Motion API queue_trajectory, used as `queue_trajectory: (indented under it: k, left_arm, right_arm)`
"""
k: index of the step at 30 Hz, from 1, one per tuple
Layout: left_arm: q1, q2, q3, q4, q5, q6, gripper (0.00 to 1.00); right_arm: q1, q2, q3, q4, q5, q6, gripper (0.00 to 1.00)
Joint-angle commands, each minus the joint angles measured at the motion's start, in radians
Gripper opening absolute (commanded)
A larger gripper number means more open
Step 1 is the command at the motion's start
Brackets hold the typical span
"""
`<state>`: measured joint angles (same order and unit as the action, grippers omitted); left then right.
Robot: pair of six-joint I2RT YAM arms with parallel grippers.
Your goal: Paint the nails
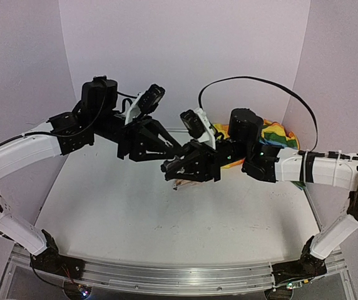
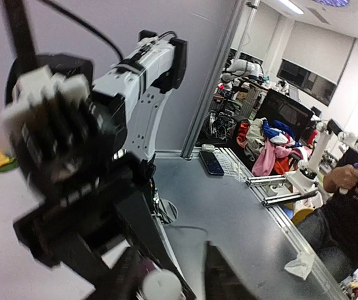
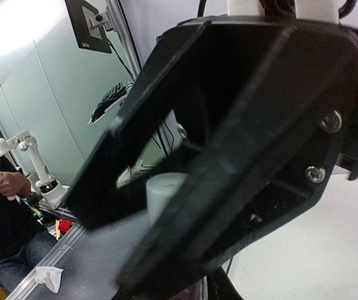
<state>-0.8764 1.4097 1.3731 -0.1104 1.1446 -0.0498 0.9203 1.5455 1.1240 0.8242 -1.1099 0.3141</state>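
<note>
Right claw (image 1: pixel 169 169) is clamped shut, on what I can't see. The left claw (image 1: pixel 175 150) sits around a white cap (image 2: pixel 161 285), grip unclear. The nails are too small to tell, but the pale hand (image 1: pixel 180 184) peeks out just under the right claw.

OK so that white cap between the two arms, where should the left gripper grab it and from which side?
Probably by its curved side wall, one finger on each opposite side. The white cap is a plain cylinder, so any facing pair should do. Come side-on across its axis: its round end faces up, and the other end is hidden.
</note>
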Motion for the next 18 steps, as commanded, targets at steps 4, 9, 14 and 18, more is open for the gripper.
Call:
queue_trajectory:
  k: [4, 9, 14, 18]
  left_arm:
    - [0.05, -0.121, -0.047, -0.138, -0.31, -0.094, 0.77]
    - [0.05, -0.186, -0.068, -0.172, -0.702, -0.212, 0.88]
    - [0.05, -0.182, -0.053, -0.16, -0.821, -0.324, 0.8]
    - [0.049, -0.14, -0.034, -0.148, -0.818, -0.327, 0.67]
  right_arm:
    - [-0.074, -0.13, -0.001, -0.15, 0.383, -0.216, 0.0]
    - [-0.05, -0.115, 0.006, -0.198, 0.719, -0.252, 0.0]
    - [0.012, -0.076, 0.038, -0.204, 0.922, -0.281, 0.0]
    - [0.046, -0.029, 0.079, -0.206, 0.952, -0.302, 0.0]
